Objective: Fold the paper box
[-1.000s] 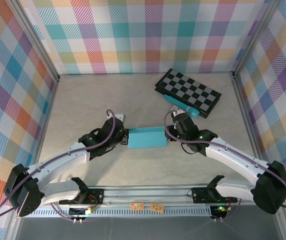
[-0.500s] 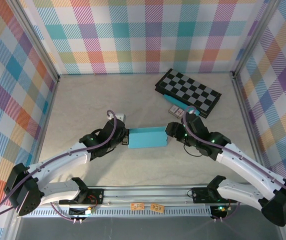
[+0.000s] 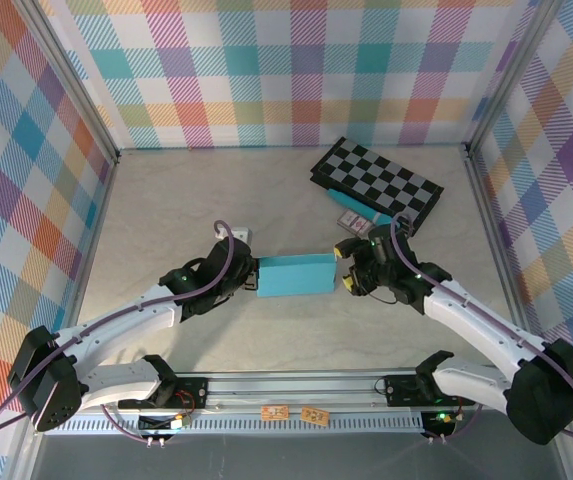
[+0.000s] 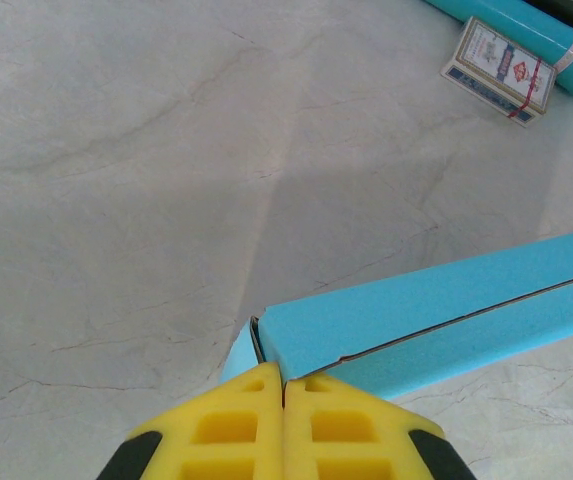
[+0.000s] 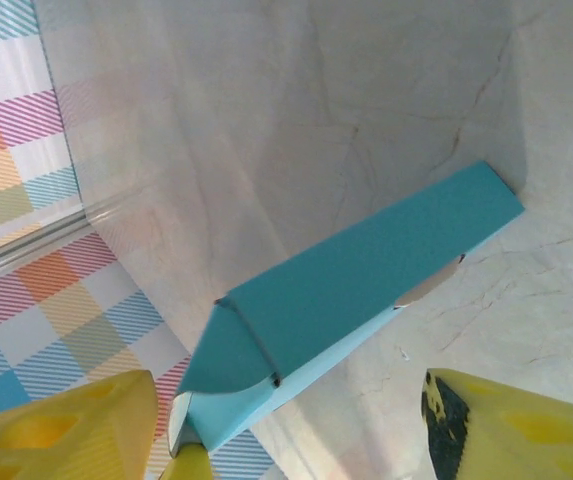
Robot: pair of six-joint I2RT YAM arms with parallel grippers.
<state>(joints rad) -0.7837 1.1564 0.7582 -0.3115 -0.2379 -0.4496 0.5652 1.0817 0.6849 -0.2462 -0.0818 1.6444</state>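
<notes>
The paper box [image 3: 296, 275] is held up above mid-table as a flat teal rectangular sleeve. My left gripper [image 3: 252, 276] is shut on the box's left end. In the left wrist view its yellow fingers [image 4: 246, 425] meet on the box's corner, and the box [image 4: 436, 310] runs off to the right. My right gripper [image 3: 347, 271] is open at the box's right end. In the right wrist view the box [image 5: 366, 265] slants across, its end flap [image 5: 221, 350] folded over between the wide-apart fingers of that gripper [image 5: 286, 430].
A black-and-grey checkerboard [image 3: 376, 185] lies at the back right, with a slim teal tube [image 3: 344, 201] along its near edge and a card deck [image 3: 349, 222] beside it, also visible as the deck [image 4: 498, 68]. Plaid walls enclose the table.
My right gripper has turned at the box's right end. The left gripper and the box have stayed put.
</notes>
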